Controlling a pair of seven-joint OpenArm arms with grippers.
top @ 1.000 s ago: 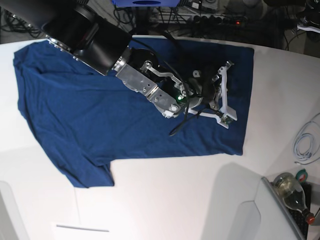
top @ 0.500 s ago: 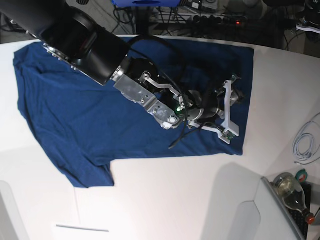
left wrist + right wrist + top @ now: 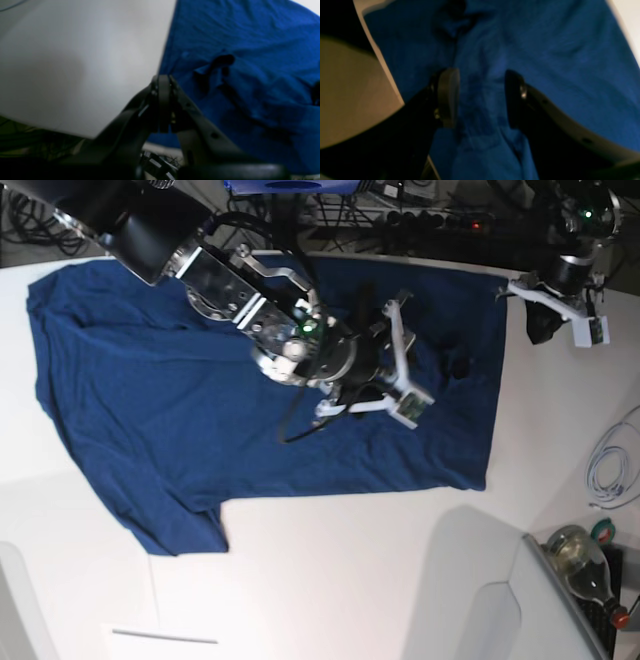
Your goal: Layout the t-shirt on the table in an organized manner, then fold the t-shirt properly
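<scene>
Your right gripper [image 3: 403,355] has let go and lifted toward ten o'clock, jaws apart above the t-shirt [image 3: 150,410], which lies spread on the table [image 3: 330,580]. Left gripper [image 3: 560,305] arrives, jaws together, empty.

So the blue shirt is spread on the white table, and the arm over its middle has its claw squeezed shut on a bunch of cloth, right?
Not quite. The right gripper over the t-shirt has its jaws apart, with cloth lying loose between them, as the right wrist view shows. The rest holds: the shirt is spread on the white table.
</scene>
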